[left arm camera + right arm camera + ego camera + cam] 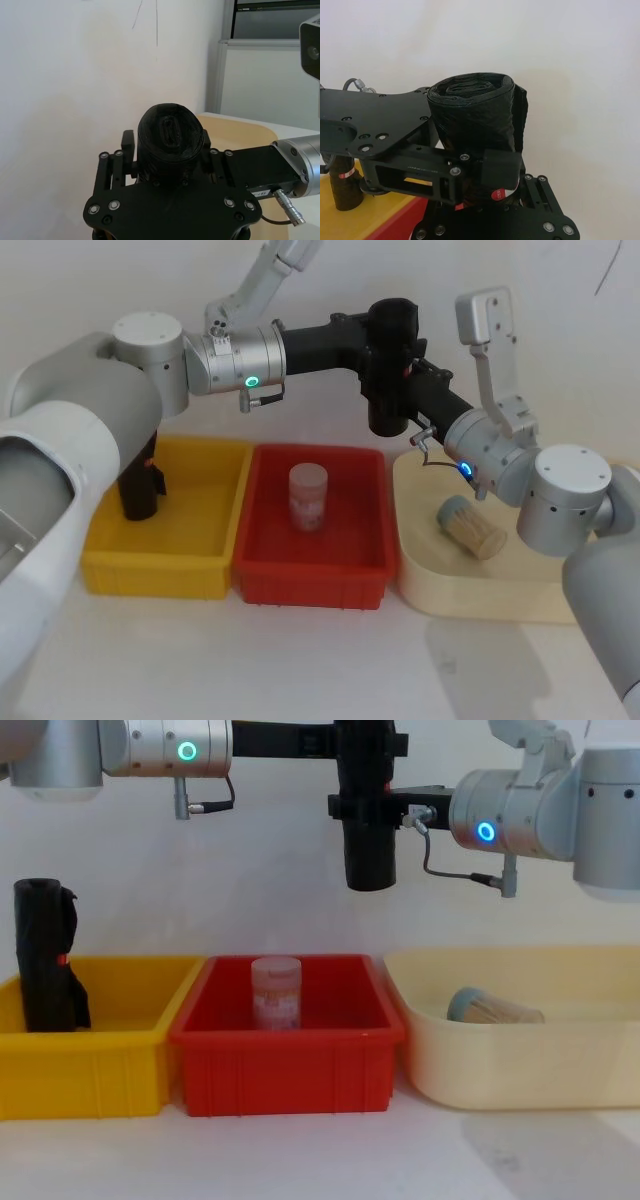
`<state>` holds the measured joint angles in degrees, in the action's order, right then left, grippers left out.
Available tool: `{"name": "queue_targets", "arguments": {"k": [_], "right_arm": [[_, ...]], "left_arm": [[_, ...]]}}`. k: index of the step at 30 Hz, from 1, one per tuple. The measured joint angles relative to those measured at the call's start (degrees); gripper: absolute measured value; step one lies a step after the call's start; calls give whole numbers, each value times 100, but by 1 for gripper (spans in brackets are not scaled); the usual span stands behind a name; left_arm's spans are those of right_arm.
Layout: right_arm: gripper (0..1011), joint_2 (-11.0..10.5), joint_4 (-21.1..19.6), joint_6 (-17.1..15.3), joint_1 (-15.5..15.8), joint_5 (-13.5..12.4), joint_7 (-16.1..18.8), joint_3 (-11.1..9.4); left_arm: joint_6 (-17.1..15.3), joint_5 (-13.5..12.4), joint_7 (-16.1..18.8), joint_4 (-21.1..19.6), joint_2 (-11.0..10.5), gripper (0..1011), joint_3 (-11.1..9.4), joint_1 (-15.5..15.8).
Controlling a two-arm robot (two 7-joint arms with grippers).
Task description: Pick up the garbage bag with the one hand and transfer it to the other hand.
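Bins line the back of the tabletop, and up above them the handover is right in the balance!

Yellow bin [85, 1060], red bin [285, 1050] and cream tray [520, 1060] sit side by side near the wall, while the garbage bag [368, 830] hangs upright in mid-air over the red bin's back edge, held high so both arms can reach it from opposite sides. Left claw [385, 335], green ring glowing, comes in from the left and opens around the roll near its upper part; right claw [405, 385], blue ring, reaches in from the right and meets it lower down. Its fingers look pressed onto the roll, and from the right wrist view that grip is clear. Spare black roll [45, 955] stands in the yellow bin, untouched.
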<state>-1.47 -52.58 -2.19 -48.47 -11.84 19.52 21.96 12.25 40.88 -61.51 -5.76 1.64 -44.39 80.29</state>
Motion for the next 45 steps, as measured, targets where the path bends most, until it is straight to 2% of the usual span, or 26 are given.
{"name": "queue_targets", "arguments": {"k": [1,4,5,7,11,22,26,30,36,38,40,41,45], "right_arm": [[572,1,0,1,0,0,0,0],[572,1,0,2,0,1,-3,-5],[572,0,1,4,0,3,-11,-12],[572,-6,0,7,0,9,-40,-32],[572,-29,-2,13,0,25,-100,-85],[572,-213,32,4,-27,41,-291,-334],[572,-364,14,-28,-17,37,-349,-477],[572,-528,-146,-100,92,16,-362,-604],[571,-909,-819,-317,542,-73,-328,-837],[571,-952,-905,-355,601,-92,-310,-858],[572,-1137,-1249,-451,837,-152,-247,-961],[571,-1137,-1249,-451,837,-152,-247,-961],[571,-1367,-1651,-585,1114,-244,-125,-1058]], "left_arm": [[0,0,0,0,0,740,0,0],[0,0,0,0,0,794,0,0],[0,0,0,0,0,859,0,0],[0,0,1,0,0,921,0,0],[0,0,2,0,0,1000,0,0],[0,0,4,0,0,1000,0,0],[0,0,4,0,0,1000,0,0],[0,0,4,0,0,1000,0,0],[0,0,4,0,1,1000,0,0],[0,0,4,1,0,1000,0,0],[0,0,4,0,0,1000,0,0],[0,0,4,0,0,1000,0,0],[0,0,4,0,0,1000,0,0]]}}
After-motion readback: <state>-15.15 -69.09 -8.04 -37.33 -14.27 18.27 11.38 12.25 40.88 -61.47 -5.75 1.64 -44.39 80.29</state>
